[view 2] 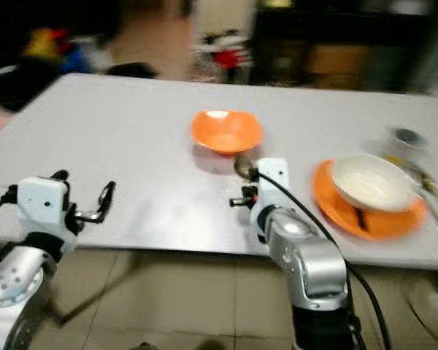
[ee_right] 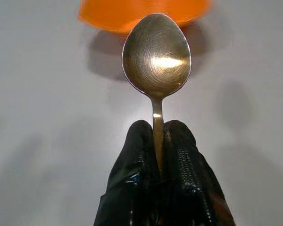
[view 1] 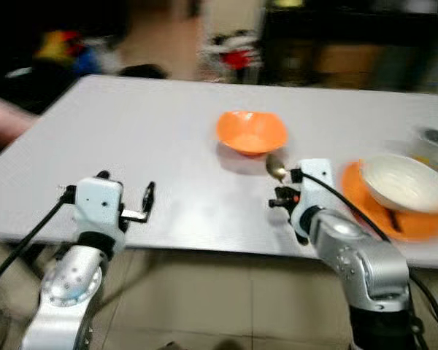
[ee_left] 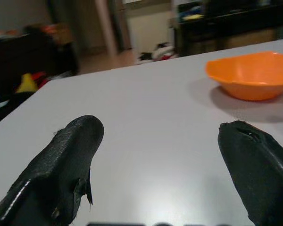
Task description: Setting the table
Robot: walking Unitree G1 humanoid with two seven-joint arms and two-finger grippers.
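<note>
Right gripper (ee_right: 156, 141) pinched tight on spoon (ee_right: 156, 56) handle; bowl of the spoon juts forward just short of orange bowl (view 1: 251, 132) on grey table (view 1: 131, 146). Left gripper (ee_left: 165, 160) fingers spread apart, holding nothing, over the table's near edge, well left of the bowl.

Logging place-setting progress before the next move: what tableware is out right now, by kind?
Bowls: 2, an orange bowl and a white bowl
Plates: 1, an orange plate under the white bowl
Spoons: 2, one in the right gripper and one beside the orange plate
Mugs: 1, a grey mug near the orange plate
Total: 6
</note>
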